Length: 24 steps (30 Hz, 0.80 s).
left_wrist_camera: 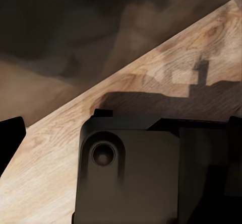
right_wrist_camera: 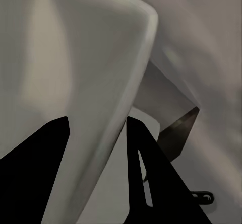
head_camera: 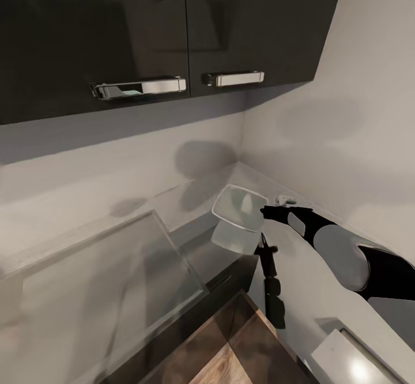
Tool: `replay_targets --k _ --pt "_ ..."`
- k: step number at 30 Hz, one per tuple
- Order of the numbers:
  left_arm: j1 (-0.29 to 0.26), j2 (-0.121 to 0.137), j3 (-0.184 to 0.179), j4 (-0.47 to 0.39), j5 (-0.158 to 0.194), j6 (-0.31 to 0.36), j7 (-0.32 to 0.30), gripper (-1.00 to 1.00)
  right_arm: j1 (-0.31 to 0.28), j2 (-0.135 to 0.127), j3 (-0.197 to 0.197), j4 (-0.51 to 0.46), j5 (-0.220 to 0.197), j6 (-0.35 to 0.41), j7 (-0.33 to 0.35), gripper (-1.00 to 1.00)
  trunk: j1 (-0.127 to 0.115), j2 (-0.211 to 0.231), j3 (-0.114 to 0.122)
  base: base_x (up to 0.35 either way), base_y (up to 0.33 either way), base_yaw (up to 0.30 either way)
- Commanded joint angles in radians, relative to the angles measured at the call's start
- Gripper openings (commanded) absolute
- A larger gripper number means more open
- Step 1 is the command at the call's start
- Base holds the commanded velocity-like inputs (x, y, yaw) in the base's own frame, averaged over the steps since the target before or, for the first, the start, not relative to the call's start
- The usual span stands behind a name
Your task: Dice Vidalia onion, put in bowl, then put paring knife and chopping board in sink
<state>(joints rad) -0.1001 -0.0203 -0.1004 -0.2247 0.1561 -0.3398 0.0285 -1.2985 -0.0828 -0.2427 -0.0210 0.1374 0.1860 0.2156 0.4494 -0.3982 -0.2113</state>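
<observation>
The bowl (head_camera: 237, 210) is tilted up above the grey table (head_camera: 323, 292) in the corner, its rim lying between the two fingers of the right pincer (head_camera: 266, 211). In the right wrist view the white wall of the bowl (right_wrist_camera: 101, 93) passes between the dark fingers (right_wrist_camera: 151, 173), so this pincer seems clenched on the rim. The right arm reaches from the right side toward the corner. The left pincer hangs over the wooden floor (left_wrist_camera: 166, 73); I cannot tell its state.

Dark cabinets (head_camera: 144, 21), chrome handles (head_camera: 139, 87)
</observation>
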Motion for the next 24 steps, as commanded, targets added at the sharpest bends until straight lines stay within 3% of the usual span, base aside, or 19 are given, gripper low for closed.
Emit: replay_targets --k 1,17,24 --pt "-0.001 0.000 -0.009 0.001 0.010 -0.004 0.003 1.00 -0.001 0.000 -0.012 -0.002 0.010 0.006 0.004 -1.00 0.001 -0.002 0.000 0.000 0.000 0.000" --pt "-0.001 0.000 -0.009 0.001 0.010 -0.004 0.003 1.00 -0.001 0.000 -0.012 -0.002 0.010 0.006 0.004 -1.00 0.001 -0.002 0.025 -0.003 0.000 0.000" --pt "0.000 0.000 -0.009 0.001 0.010 -0.004 0.003 1.00 0.000 0.001 -0.011 -0.002 0.010 0.006 0.004 -1.00 0.001 -0.002 0.036 -0.276 0.000 0.000"
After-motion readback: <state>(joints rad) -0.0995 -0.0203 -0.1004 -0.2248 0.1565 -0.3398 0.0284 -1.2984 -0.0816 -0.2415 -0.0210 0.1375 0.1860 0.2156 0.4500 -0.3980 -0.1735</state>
